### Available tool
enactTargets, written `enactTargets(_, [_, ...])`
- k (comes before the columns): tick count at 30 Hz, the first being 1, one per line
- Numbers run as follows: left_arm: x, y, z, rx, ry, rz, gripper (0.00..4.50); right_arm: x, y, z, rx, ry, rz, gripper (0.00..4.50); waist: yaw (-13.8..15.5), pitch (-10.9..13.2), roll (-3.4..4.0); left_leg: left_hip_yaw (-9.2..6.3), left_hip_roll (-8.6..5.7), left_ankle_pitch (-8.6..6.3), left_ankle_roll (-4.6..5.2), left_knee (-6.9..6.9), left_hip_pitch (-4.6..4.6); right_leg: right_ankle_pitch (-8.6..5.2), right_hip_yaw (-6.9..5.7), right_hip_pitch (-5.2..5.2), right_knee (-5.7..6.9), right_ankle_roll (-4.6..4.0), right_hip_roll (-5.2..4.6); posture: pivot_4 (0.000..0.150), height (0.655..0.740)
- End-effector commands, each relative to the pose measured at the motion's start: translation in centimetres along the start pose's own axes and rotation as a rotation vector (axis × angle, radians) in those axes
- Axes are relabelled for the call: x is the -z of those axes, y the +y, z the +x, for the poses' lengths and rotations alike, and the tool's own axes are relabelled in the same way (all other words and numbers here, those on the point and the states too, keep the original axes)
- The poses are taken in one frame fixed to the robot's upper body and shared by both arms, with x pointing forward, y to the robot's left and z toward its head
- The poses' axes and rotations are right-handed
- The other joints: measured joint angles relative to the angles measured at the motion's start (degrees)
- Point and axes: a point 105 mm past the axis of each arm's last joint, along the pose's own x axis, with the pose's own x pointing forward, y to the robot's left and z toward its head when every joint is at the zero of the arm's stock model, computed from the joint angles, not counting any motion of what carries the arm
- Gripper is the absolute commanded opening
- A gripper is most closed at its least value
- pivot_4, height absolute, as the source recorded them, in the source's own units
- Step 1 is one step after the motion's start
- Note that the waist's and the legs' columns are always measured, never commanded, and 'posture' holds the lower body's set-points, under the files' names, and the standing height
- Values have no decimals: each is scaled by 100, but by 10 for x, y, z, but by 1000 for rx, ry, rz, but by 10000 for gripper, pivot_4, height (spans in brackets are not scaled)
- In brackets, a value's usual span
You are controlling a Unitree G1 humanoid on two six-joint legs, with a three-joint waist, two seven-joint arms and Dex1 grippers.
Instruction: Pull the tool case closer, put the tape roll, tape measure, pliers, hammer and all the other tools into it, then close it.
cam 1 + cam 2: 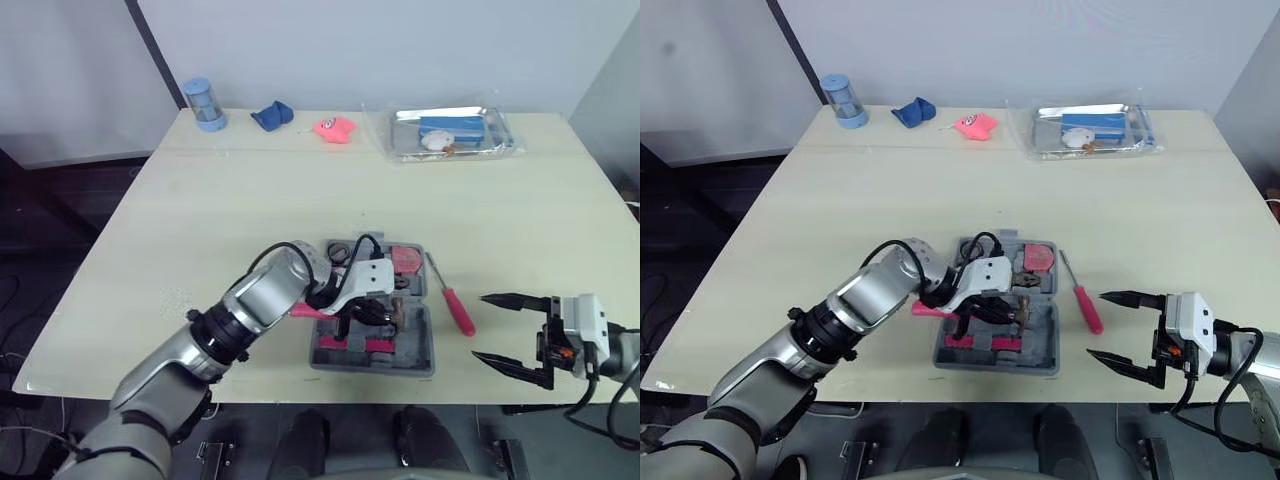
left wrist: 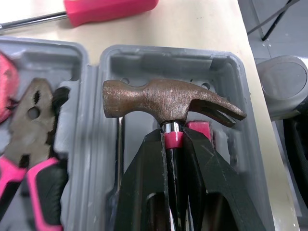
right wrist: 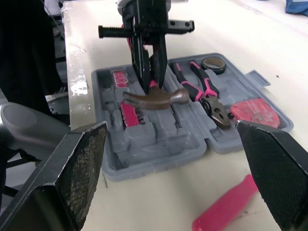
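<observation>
**Tool case.** The grey tool case (image 1: 418,352) lies open on the table (image 1: 220,200), at the edge nearest the robot. All positions below are given from this case.

**Left gripper.** The left gripper (image 2: 173,137) is over the case's near half. Its two black fingers (image 2: 144,183) are clamped on the neck of the hammer (image 2: 163,98), directly under the rusty head. The head lies level over the moulded recesses. Contact with the moulding cannot be determined.

**Right gripper.** The right gripper (image 1: 480,327) is off the case's right side, beyond the screwdriver. Its fingers are spread wide and hold nothing.

**Contents of the far half.**
- Pliers (image 3: 207,96), pink and black handles, seated beside the hinge.
- Tape roll (image 3: 214,64), in the far corner.
- Pink tape measure (image 3: 253,111), in the right-hand compartment.

**Outside the case.**
- Pink-handled screwdriver (image 1: 455,305), on the table just right of the case.
- Blue cylindrical container (image 1: 205,103), blue cloth (image 1: 272,115) and a bagged metal tray (image 1: 450,130), well beyond the case along the table's far edge.
</observation>
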Motion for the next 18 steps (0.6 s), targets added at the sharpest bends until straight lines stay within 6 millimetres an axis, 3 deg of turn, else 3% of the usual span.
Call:
enactTargets(1, [-15, 1, 4, 6, -2, 57, 82, -6, -2, -6, 11, -3, -29, 45000, -2, 0, 0, -1, 0, 0, 0, 0, 0, 0, 0, 0, 1, 0, 0, 1500, 7400])
enactTargets(10, [-25, 4, 23, 63, 29, 56, 82, -6, 0, -2, 17, -6, -30, 45000, -4, 0, 0, 0, -2, 0, 0, 2, 1, 0, 0, 1, 2, 0, 0, 1500, 7400])
enactTargets(18, [-20, 5, 30, 105, 97, 30, 82, -8, 3, -2, 33, -7, -34, 45000, -2, 0, 1, -1, -2, 0, 0, 2, 0, 0, 0, 1, 3, 0, 0, 1500, 7400])
